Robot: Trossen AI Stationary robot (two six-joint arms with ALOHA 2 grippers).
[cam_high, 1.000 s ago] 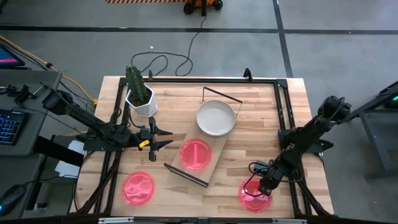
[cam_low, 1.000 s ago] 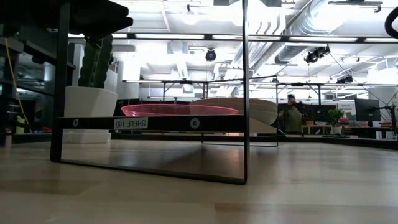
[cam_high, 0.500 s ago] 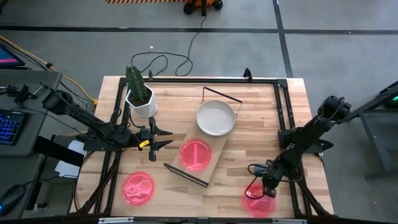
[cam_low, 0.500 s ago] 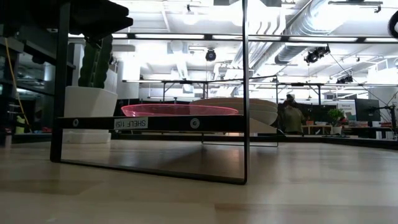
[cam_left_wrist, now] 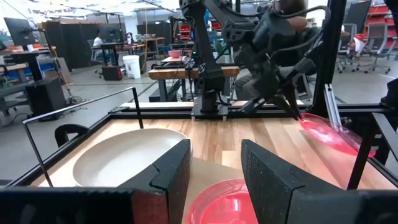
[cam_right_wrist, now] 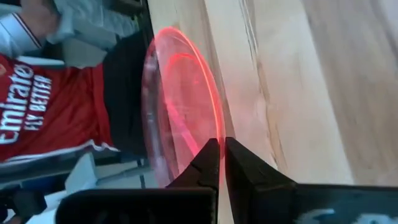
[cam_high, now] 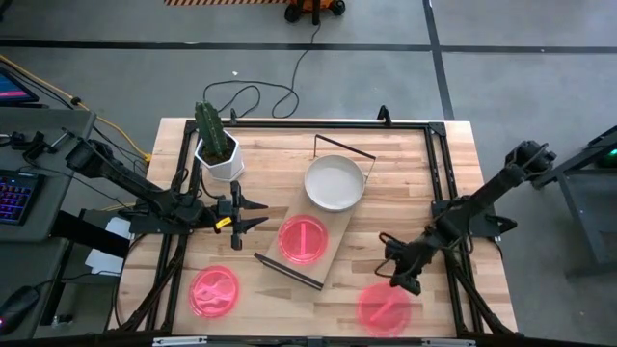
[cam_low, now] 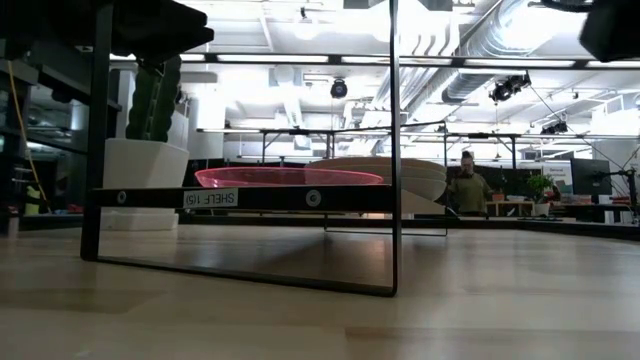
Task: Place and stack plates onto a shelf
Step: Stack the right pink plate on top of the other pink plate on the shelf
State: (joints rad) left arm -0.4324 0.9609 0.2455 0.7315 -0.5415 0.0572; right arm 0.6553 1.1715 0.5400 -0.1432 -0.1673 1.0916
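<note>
high view: the shelf [cam_high: 307,237] is lying slantwise at the middle of the table [cam_high: 405,173]. a white plate [cam_high: 335,183] is being carried on the shelf's far end and a pink plate [cam_high: 303,239] on its near end, the two just beside each other. a second pink plate [cam_high: 214,290] is resting flat on the table, to the left of the shelf's near end and apart from it. a third pink plate [cam_high: 384,308] is being held to the right of the shelf's near end, close to the table's front edge. its rim is being pinched by the right gripper [cam_high: 401,281], whose fingers [cam_right_wrist: 208,163] are pressed almost together on the thin edge. the left gripper [cam_high: 253,214] is being kept just left of the shelf, its fingers [cam_left_wrist: 168,171] spread with nothing between them. a potted cactus [cam_high: 216,145] is standing off the shelf's far left. a person [cam_low: 467,187] is being seen in the room beyond the shelf.
</note>
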